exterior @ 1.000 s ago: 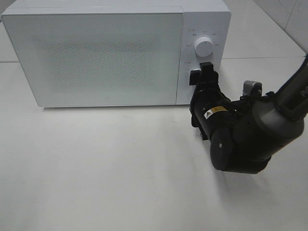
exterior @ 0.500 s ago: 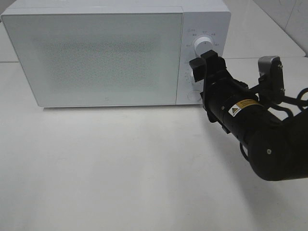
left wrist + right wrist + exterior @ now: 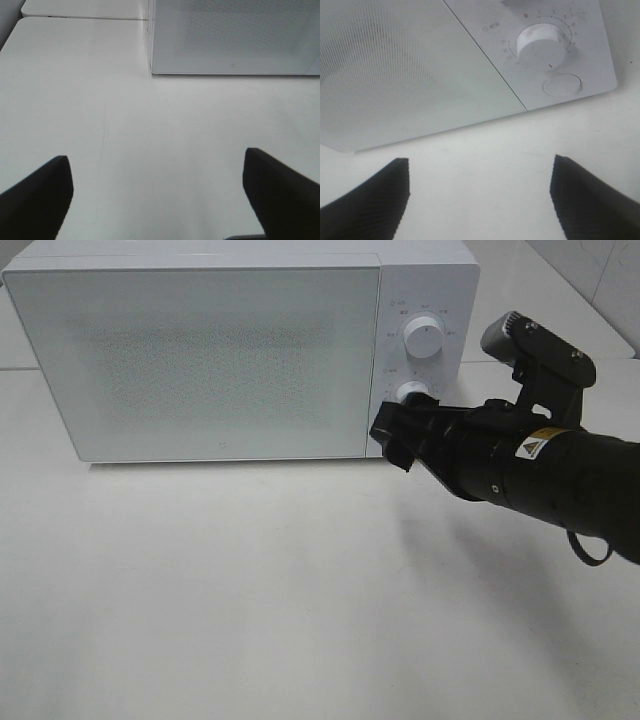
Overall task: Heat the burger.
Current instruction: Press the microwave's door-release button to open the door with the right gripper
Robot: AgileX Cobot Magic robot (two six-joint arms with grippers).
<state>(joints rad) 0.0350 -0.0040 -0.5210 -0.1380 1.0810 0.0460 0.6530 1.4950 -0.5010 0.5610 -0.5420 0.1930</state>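
The burger is out of view. The white microwave stands at the back of the table with its door shut. My right gripper is open and empty. It sits just in front of the microwave's lower right front, near the seam between door and control panel. In the right wrist view the gripper has its fingers spread wide, below the lower knob and the round button. My left gripper is open and empty over bare table, short of the microwave's left front corner.
The control panel carries an upper knob and a lower knob. The white table stretches in front of the microwave. A table seam and a tiled wall lie at the back right.
My right arm has moved its gripper slightly to the left. Its gripper has dropped from the lower knob to the bottom of the door's right edge. The microwave has not moved.
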